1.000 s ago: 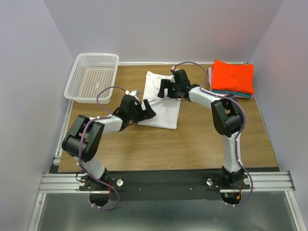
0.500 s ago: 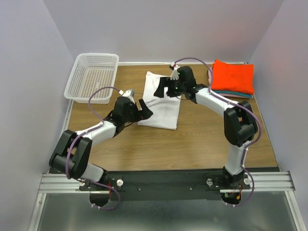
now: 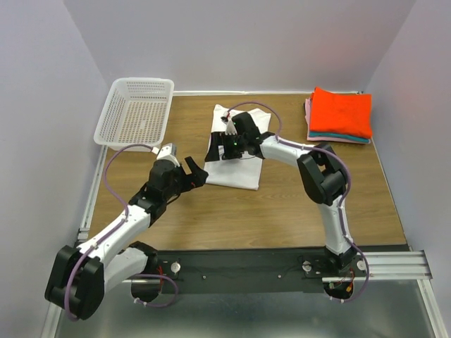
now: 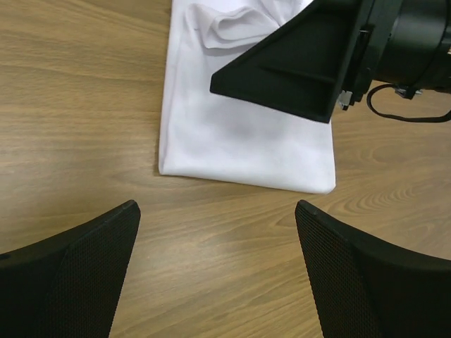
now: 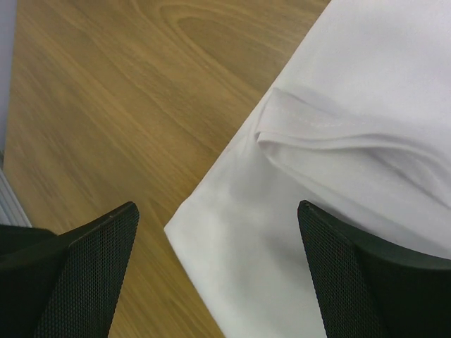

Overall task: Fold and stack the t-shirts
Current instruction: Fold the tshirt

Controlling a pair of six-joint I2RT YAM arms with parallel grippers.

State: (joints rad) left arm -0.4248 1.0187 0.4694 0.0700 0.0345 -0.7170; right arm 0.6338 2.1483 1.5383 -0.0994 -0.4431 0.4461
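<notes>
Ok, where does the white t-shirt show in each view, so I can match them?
Top external: white t-shirt mid-table, in the far half.
Left wrist: white t-shirt upper centre, folded edge nearest.
Right wrist: white t-shirt fills the right side.
Shared landmark: the wooden table bordering its edge.

A white mesh basket sits at the far left corner of the wooden table.

Top view: high, from near edge, covers whole table. Wrist views: close, looking down; both share white t-shirt edge.
</notes>
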